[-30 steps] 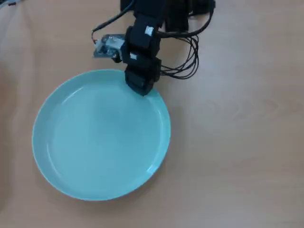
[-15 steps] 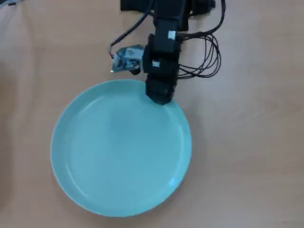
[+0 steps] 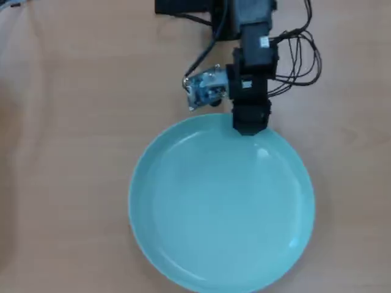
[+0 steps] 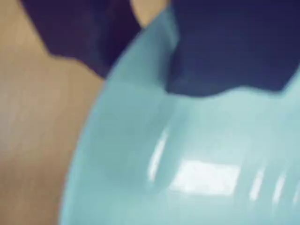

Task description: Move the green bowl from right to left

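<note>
The green bowl (image 3: pixel 223 204) is a wide, shallow, pale turquoise dish lying on the wooden table, right of centre in the overhead view. My black gripper (image 3: pixel 250 125) sits at its far rim, shut on that rim. In the wrist view the bowl (image 4: pixel 187 164) fills the lower right. The gripper (image 4: pixel 154 77) has one dark jaw outside the rim at upper left and the other inside it at upper right. The fingertips themselves are hidden under the arm in the overhead view.
The arm's base (image 3: pixel 211 7) stands at the top edge, with black cables (image 3: pixel 299 61) looping to its right. A small circuit-board camera (image 3: pixel 204 90) juts from the wrist's left side in the overhead view. Bare wooden table (image 3: pixel 61 152) lies left of the bowl.
The gripper and the bowl have slid together to the right and slightly down in the overhead view, about 150 pixels over the second. The grip on the rim is unchanged.
</note>
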You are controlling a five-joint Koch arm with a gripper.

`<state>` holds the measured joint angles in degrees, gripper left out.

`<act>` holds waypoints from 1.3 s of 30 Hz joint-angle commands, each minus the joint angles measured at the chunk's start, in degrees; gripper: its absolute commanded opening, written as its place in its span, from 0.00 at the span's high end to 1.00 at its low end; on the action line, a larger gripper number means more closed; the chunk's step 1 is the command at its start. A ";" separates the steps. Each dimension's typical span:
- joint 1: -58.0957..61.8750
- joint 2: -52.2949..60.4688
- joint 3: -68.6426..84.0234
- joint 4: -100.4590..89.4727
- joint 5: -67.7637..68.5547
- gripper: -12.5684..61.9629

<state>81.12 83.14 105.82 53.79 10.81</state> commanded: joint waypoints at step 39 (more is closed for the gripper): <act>-40.25 -2.99 -9.84 -0.09 8.70 0.93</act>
<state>41.75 80.07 100.20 54.05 19.42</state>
